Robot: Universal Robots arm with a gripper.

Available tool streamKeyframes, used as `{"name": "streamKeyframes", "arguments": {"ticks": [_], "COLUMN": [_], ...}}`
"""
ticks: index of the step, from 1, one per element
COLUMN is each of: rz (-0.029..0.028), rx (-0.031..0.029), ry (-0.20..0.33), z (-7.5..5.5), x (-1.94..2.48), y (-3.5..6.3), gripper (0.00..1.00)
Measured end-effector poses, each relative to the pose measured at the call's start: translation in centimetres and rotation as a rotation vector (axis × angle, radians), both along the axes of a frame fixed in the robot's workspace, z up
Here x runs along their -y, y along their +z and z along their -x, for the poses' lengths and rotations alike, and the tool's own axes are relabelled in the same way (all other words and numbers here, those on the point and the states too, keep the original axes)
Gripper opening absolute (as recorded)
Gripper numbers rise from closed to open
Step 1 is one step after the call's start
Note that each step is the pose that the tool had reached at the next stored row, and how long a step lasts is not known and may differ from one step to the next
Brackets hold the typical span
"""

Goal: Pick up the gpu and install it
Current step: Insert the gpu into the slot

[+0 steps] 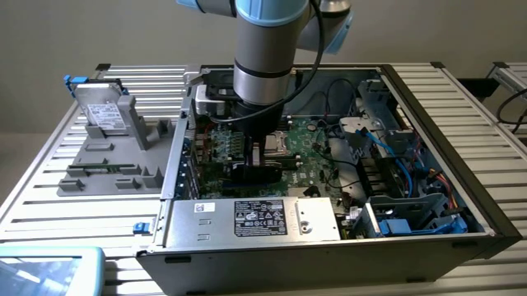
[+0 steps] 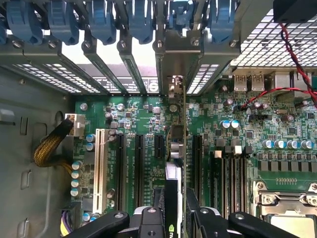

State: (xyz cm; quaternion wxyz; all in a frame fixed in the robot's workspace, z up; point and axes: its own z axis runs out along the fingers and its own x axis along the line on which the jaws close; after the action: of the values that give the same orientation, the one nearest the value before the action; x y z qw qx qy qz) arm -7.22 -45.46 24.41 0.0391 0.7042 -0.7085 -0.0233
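Observation:
My gripper [image 1: 261,154] is down inside the open computer case [image 1: 461,123], shut on the gpu [image 1: 251,174]. In the wrist view the gpu [image 2: 184,129] shows edge-on as a thin upright card with a green edge, running from between my fingers [image 2: 171,213] toward the case's rear wall. Its metal end bracket [image 2: 174,54] lines up with one rear slot opening. The card stands over the green motherboard [image 2: 143,119], among the long black expansion slots [image 2: 140,163]. Whether its lower edge sits in a slot is hidden.
Blue retention clips [image 2: 101,22] line the rear slot openings. A braided cable [image 2: 49,146] lies by the case wall and the processor socket [image 2: 287,208] is close by. The power supply [image 1: 255,219] lies along one side of the case. A silver hard drive [image 1: 105,114] leans on a grey holder [image 1: 107,166] outside.

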Motion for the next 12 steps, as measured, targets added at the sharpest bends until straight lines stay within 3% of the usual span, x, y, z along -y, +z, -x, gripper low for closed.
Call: {"name": "streamKeyframes", "arguments": {"ticks": [12], "rz": [0.0001], "rx": [0.0003], "ry": [0.0], "z": [0.18], "x": [-0.05], "y": [-0.17], "gripper": [0.28]}}
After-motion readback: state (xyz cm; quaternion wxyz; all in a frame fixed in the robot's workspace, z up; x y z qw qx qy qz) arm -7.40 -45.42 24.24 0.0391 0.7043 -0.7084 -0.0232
